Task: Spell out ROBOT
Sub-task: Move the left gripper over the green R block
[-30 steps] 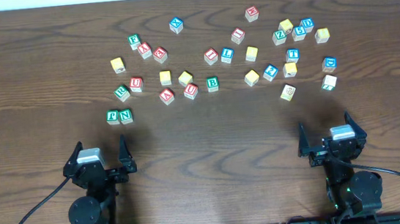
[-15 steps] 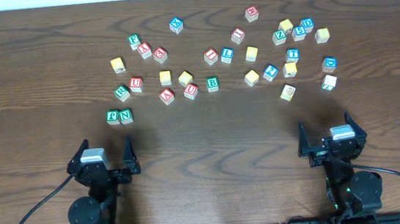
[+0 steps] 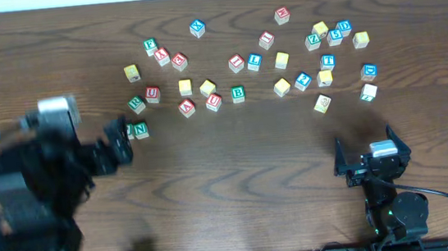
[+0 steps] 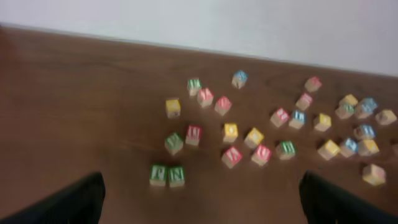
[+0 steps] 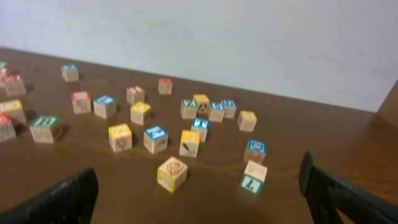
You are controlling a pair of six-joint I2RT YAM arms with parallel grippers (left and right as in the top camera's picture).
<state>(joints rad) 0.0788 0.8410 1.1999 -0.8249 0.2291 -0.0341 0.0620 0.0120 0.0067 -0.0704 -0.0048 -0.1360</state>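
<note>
Gaping wide and empty, left claw (image 4: 200,184) and right claw (image 3: 366,155) are facing blocks (image 3: 237,94) scattered twelve o'clock across the counter (image 3: 236,169).

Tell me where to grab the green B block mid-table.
Come straight down on the green B block and pinch its near and far faces. It sits flat with those sides open, while a red block sits close on its left.

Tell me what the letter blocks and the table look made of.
Letter blocks: apparently light wood; pale tan sides show, with matte painted coloured faces and letters. Table: dark brown wood or wood-look laminate; streaky grain runs across it, with a faint sheen.
</note>
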